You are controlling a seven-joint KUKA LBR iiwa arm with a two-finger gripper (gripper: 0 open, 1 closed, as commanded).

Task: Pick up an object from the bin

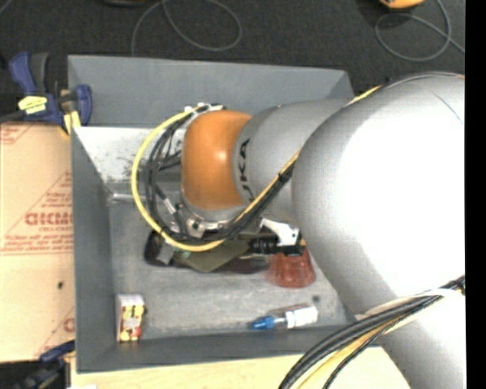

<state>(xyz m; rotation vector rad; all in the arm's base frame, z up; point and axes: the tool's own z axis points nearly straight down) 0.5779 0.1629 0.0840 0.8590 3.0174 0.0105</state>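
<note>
My gripper [164, 250] is low over the middle of the bin, and just a dark part of it shows under the arm's wrist. Right beside it lies a flat olive-brown thing [220, 259], partly hidden by the wrist. A reddish translucent cup-like piece [292, 270] sits to the right of that. A small white and black item [280, 235] lies just above the red piece, against the arm.
A white tube with a blue tip [287, 318] lies near the bin's front wall. A small yellow and red box [130, 317] stands in the front left corner. The arm and its orange cover hide the bin's middle and right side.
</note>
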